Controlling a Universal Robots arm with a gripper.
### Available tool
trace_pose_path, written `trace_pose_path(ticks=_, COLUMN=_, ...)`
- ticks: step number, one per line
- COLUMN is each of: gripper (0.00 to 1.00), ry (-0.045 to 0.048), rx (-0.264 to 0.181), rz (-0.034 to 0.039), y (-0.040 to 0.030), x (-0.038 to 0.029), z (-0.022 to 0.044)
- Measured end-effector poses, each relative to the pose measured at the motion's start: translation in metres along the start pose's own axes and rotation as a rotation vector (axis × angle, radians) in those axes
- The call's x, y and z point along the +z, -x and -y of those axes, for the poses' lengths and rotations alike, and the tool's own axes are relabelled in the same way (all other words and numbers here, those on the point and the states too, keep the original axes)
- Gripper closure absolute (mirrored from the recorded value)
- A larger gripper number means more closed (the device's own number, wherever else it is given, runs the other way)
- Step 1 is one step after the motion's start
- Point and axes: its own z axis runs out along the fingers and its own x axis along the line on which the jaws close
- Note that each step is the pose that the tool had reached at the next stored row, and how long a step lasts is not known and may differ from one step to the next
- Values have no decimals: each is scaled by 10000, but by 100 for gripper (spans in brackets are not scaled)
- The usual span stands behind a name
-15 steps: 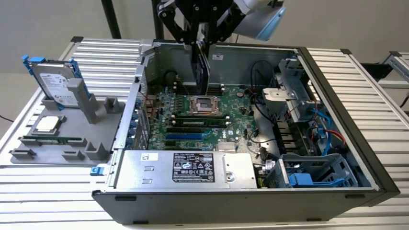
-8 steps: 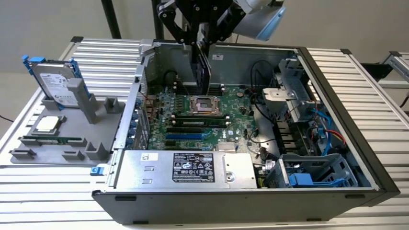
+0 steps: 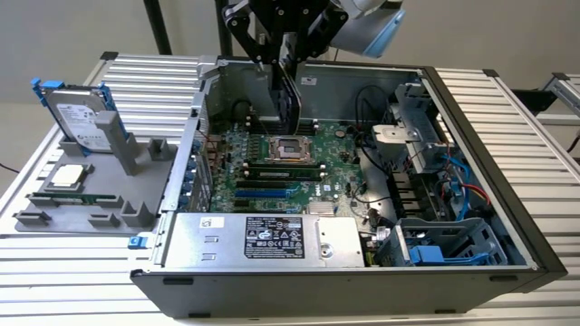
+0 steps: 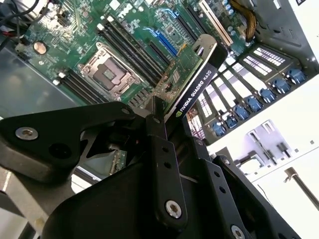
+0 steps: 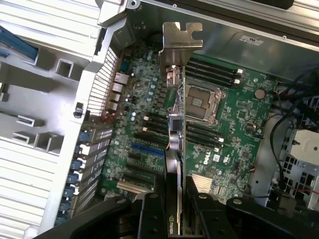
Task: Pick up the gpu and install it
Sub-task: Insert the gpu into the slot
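You hold the gpu [image 3: 292,95] pinched in the gripper [image 3: 288,60], edge-on over the motherboard [image 3: 272,170].
In the exterior view, the card hangs upright as a thin dark slab above the motherboard's far half, inside the open case [image 3: 363,288]. In the second wrist view, you see its black cooler face with the green board edge alongside, the jaws clamped on the near end and the motherboard's slots beyond it. In the first wrist view, the card runs edge-on above the motherboard, its silver bracket [image 5: 182,39] at the far end.
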Motion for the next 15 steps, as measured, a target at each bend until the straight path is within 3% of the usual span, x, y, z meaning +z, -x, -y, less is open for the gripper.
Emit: trace_pose_path(ticks=15, gripper=100, ry=-5, rx=-824, rz=-38, y=0, x=0, z=0)
